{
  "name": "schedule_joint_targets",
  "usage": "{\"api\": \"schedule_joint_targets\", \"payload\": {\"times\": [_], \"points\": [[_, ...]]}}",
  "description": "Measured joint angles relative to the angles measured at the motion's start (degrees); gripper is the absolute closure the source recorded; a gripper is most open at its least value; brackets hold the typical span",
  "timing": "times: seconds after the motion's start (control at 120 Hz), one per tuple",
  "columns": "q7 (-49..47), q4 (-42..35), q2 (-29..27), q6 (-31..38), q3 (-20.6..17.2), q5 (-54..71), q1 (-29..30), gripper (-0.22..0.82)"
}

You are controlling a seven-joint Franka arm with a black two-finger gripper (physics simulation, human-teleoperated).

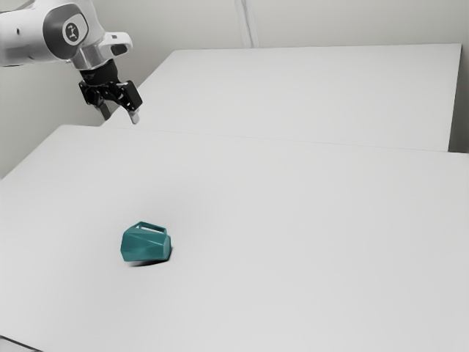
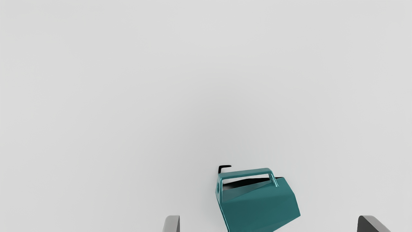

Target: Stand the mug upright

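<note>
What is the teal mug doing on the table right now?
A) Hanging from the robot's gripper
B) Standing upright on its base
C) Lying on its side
C: the mug lies on its side on the table, its handle along the upper side, while the gripper hangs well away from it with its fingers apart.

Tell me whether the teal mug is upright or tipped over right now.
Tipped over: the teal mug lies on its side on the white table, its handle along the upper side.
</note>
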Motion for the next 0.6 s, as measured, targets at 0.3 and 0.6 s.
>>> {"api": "schedule_joint_targets", "payload": {"times": [0.3, 0.6], "points": [[-0.6, -0.1, -0.2, 0.0, 0.0, -0.1, 0.0, 0.00], [-1.1, -10.1, -7.1, 0.1, 0.7, -5.1, -1.4, 0.00]]}}
